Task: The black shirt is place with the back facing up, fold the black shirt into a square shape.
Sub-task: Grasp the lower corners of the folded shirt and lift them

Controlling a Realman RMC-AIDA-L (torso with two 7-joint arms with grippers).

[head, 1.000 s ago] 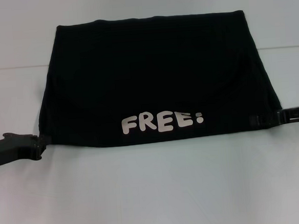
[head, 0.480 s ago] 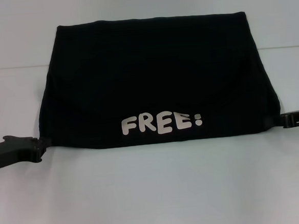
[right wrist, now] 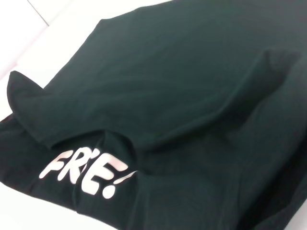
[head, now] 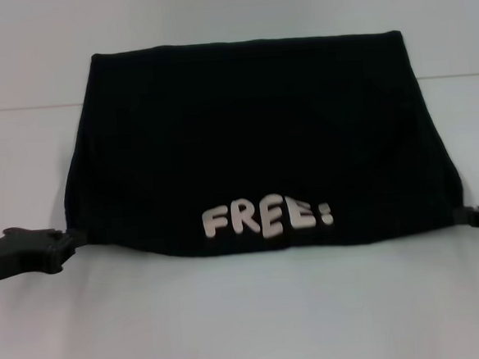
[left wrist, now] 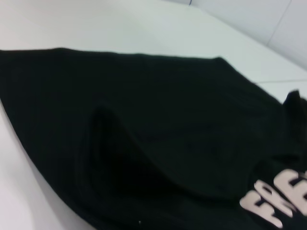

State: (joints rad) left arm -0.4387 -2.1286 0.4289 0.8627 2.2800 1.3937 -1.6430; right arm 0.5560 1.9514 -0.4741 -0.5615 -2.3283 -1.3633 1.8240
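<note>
The black shirt (head: pixel 253 137) lies spread on a white surface as a wide, folded panel, its far edge straight and narrower than its near edge. White rounded letters spelling FREE (head: pixel 267 217) face up just inside the near edge, a little wavy. Both near corners are raised off the surface, and the cloth between them sags in soft folds.
</note>
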